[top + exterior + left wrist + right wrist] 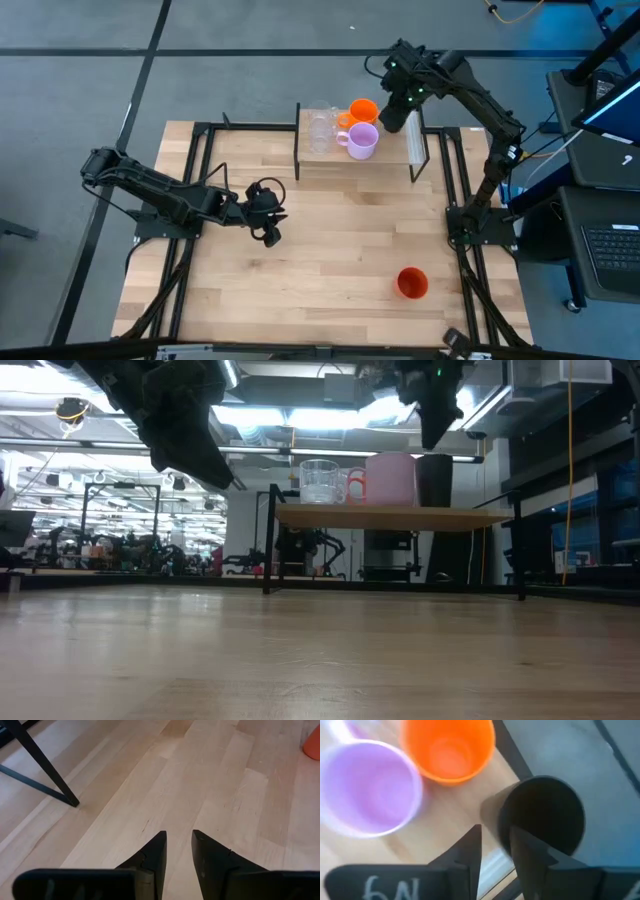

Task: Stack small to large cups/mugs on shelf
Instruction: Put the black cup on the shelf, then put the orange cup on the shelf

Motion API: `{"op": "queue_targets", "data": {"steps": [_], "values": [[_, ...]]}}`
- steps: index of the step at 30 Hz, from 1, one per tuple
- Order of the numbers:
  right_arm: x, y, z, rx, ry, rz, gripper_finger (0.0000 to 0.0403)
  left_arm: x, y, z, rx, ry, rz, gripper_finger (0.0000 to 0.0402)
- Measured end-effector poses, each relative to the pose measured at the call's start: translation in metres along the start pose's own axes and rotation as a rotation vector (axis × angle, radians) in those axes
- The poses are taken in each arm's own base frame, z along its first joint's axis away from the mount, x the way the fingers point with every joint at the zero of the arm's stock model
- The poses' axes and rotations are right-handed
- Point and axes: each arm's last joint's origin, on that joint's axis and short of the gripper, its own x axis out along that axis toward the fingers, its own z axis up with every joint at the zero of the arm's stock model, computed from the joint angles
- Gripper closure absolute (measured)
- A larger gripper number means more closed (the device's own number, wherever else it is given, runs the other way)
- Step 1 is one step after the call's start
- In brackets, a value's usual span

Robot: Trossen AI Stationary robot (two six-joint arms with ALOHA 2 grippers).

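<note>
Probably a robotics lab: more robot arms (300,550) beyond, under ceiling strip lights (300,415).

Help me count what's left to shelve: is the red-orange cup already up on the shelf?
No: in the high view the red-orange cup stands on the tabletop, well away from the shelf.

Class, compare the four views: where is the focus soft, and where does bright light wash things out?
Right wrist view: the lilac mug, orange mug and black cup are close and soft-edged. Low view: ceiling lights glare behind the shelf, leaving the arms as dark shapes. High view: even light. Left wrist view: sharp tabletop.
</note>
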Motion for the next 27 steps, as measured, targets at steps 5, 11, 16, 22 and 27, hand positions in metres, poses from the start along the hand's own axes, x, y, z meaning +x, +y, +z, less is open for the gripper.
{"op": "queue_targets", "data": {"steps": [5,11,16,22,27], "values": [[-0.050,0.004,-0.005,0.041,-0.151,0.109,0.0298,0.000,0.000,0.000,0.000,0.001,-0.002,0.0317],[-0.133,0.017,-0.053,-0.020,-0.403,0.344,0.0306,0.000,0.000,0.000,0.001,0.002,-0.002,0.0317],[-0.181,0.025,-0.112,-0.027,-0.514,0.450,0.0312,0.000,0.000,0.000,0.003,0.002,-0.001,0.0317],[-0.197,0.029,-0.172,-0.041,-0.500,0.624,0.0312,0.000,0.000,0.000,0.003,0.002,-0.001,0.0317],[-0.178,0.033,-0.201,-0.001,-0.368,0.681,0.0312,0.000,0.000,0.000,0.004,0.003,0.000,0.0317]]}}
